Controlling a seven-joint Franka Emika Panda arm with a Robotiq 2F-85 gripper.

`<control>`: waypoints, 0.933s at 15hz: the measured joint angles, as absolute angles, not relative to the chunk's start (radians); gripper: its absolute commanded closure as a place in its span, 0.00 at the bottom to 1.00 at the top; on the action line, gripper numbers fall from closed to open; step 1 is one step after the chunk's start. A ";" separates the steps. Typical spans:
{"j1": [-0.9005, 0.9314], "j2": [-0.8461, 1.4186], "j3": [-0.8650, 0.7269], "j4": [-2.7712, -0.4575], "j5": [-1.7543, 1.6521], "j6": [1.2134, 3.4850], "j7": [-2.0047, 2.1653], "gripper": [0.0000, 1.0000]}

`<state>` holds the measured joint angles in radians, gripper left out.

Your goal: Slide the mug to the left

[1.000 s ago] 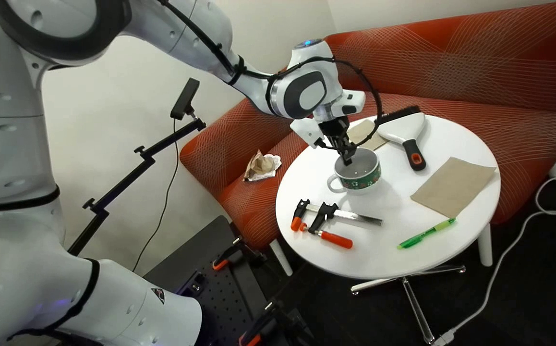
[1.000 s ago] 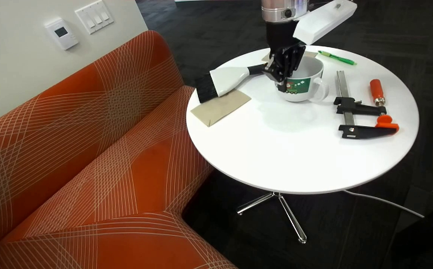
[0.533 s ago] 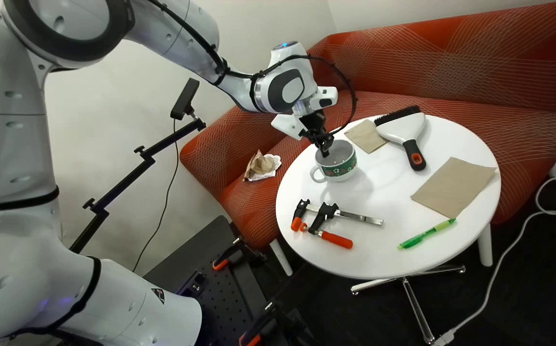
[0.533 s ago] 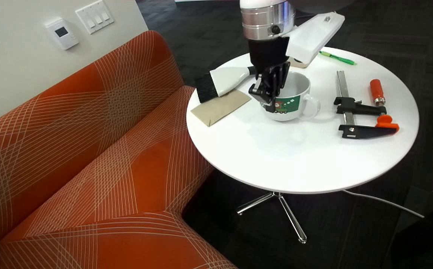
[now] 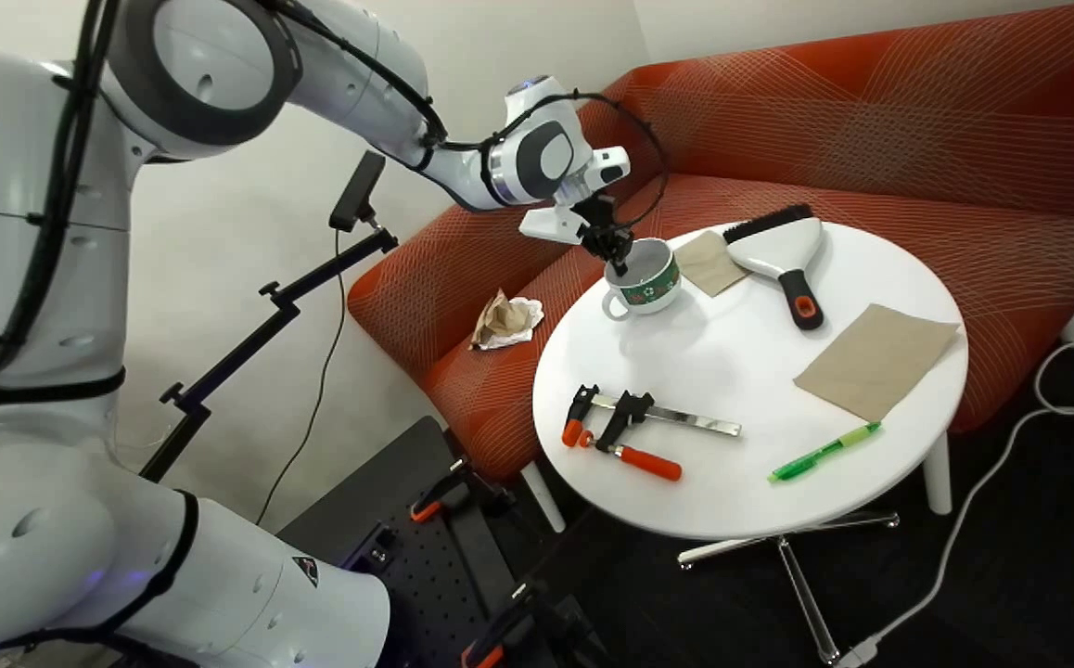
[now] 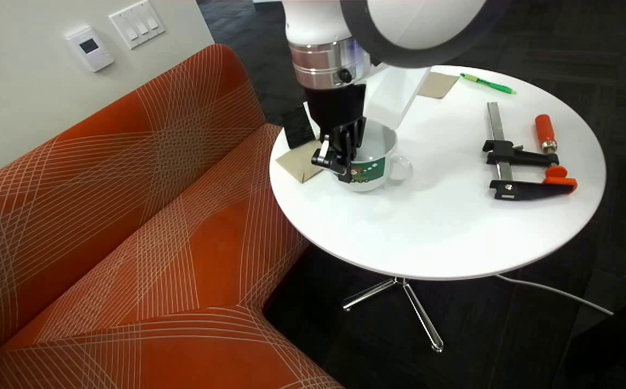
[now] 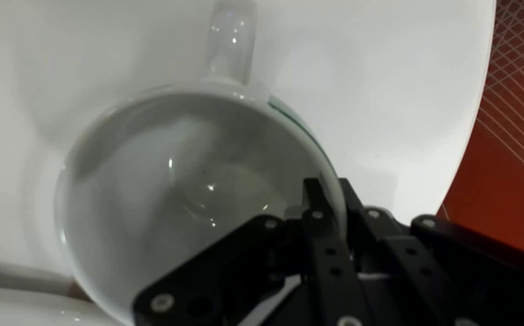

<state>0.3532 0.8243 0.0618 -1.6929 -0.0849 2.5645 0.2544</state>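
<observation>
Wrist view: gripper [image 7: 330, 184] (downturned) pinches mug [image 7: 198, 190] rim.

There's this loud orange-red couch [image 6: 167, 232] covered in pale crisscross lines, sitting beside an off-white wall [image 6: 37, 97] that's got a switch plate [image 6: 137, 24] and a little thermostat-looking box [image 6: 89, 48] on it, plus super dark flooring [image 6: 486, 324] and a round white surface [image 6: 426, 227] on shiny metal legs [image 6: 421, 317].

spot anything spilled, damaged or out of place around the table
Crumpled paper lies on the orange sofa beside the table; it looks out of place there, like discarded wrapping. No spill or damage shows.
</observation>
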 measured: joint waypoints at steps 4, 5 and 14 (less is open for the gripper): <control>0.385 0.896 0.046 -1.572 -0.112 2.523 0.254 0.97; 0.392 0.908 0.041 -1.547 -0.114 2.507 0.254 0.97; 0.416 0.940 0.027 -1.454 -0.120 2.408 0.257 0.36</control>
<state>0.4164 0.9403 0.0270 -1.4540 -0.1199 2.4075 0.2571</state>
